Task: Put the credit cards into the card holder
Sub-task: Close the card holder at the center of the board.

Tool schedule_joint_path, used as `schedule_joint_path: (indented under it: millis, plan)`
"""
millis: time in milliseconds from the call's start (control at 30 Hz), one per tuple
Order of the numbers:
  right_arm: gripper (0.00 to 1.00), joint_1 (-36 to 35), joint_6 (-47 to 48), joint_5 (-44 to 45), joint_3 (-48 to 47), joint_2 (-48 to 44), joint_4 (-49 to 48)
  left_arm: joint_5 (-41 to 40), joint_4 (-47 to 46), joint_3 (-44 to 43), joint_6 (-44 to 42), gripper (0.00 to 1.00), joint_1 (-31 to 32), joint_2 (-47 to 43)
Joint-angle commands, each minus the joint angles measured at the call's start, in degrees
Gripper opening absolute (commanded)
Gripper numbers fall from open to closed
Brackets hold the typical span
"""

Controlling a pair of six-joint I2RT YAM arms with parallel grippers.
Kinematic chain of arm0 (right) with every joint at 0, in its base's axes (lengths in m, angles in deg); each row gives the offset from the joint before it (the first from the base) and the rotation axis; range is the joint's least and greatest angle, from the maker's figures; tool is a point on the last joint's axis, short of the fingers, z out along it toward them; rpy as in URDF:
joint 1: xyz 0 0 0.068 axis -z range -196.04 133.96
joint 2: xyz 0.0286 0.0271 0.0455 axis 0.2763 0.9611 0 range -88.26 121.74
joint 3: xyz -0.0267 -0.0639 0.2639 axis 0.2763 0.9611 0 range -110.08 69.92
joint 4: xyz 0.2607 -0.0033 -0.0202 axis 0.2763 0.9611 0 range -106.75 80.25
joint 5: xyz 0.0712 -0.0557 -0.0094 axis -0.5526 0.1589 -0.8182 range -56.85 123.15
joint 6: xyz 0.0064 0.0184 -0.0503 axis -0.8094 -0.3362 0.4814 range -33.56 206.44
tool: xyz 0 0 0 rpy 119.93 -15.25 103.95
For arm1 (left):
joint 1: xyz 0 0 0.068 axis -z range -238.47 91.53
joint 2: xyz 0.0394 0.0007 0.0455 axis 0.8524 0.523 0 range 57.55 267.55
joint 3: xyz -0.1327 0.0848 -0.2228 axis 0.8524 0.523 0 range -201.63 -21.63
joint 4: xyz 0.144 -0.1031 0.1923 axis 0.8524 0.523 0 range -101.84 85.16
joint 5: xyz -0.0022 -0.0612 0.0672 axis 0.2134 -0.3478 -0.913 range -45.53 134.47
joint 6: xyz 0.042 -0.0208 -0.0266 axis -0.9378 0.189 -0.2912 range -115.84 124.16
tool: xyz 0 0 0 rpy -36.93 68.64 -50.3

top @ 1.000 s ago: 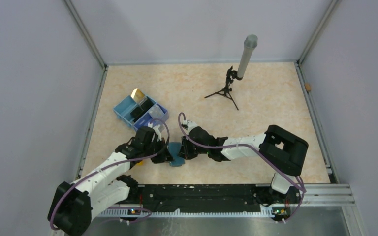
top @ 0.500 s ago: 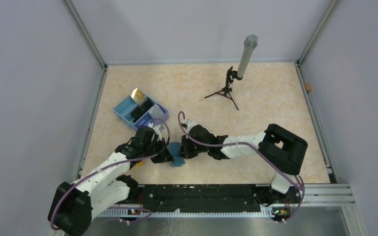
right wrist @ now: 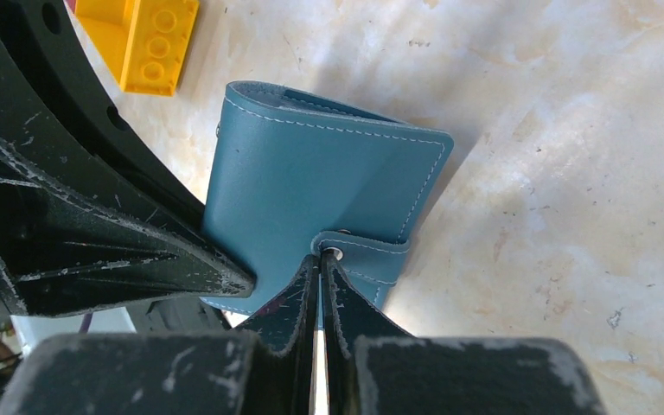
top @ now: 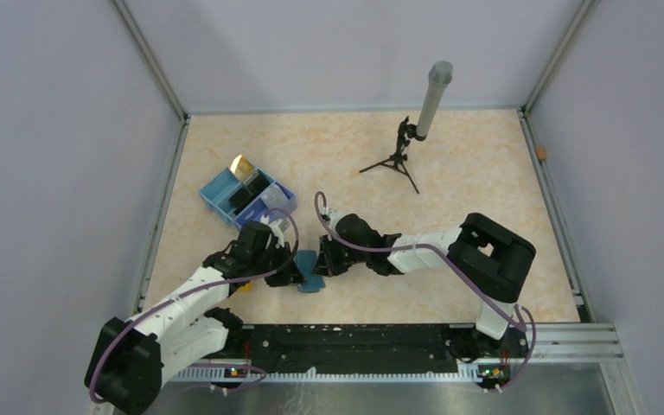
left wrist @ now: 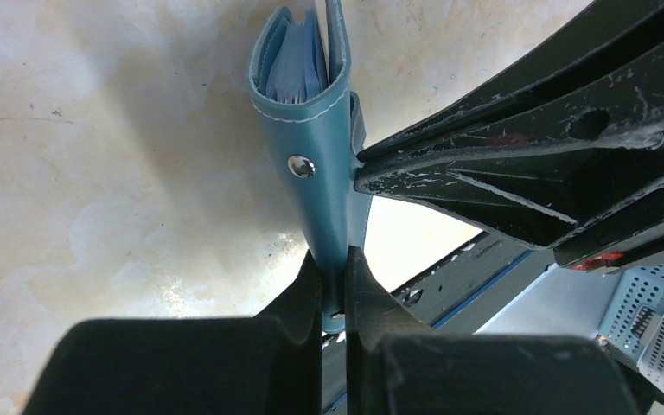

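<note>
Task looks barely begun. The small teal folding leather-look card holder (left wrist: 315,130) is folded up, standing on edge on the marbled beige tabletop (right wrist: 536,164), pale blue inner leaves showing at its open end. Whether any card is inside can't be told. The thin flat credit cards (top: 252,185) (gold, black, pale silver-blue) sit in the blue partitioned plastic tray (top: 214,193), beyond the card holder & to its left, well apart, w/ none in either gripper. Left to do, by the look of it: undo the clasp, spread the holder, fetch & slot each card. The left gripper (left wrist: 335,278) is on the holder's left side, jaws closed tight on its lower edge, so it has hold of it. The right gripper (right wrist: 322,259) is on the opposite side, jaws fully together, tips touching the teal clasp tab (right wrist: 373,252); pinching it or only pressing, can't tell. A yellow studded plastic block (right wrist: 150,41) lies just past the holder's left side.
</note>
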Motion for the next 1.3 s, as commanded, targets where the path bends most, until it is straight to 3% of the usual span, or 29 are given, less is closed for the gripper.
schedule_joint_path:
  millis: [0,833,1067,1267]
  plan:
    - [0.0,2.17,2.89,3.59,-0.33,5.35,-5.41,7.82,-4.55,1.3,-2.2,0.0,2.8,1.3]
    - [0.0,5.73,3.12,-1.88,-4.79,14.24,-5.8,8.72,-5.97,0.68,-3.07,0.0,4.48,4.16]
    - [0.0,5.79,3.33,-1.73,-2.07,6.63,-3.98,-5.19,2.85,-2.8,-1.12,0.0,4.33,5.64]
    - [0.0,5.78,2.87,-1.37,0.99,-0.87,-1.5,-10.6,5.71,-3.66,0.53,0.0,2.99,5.11]
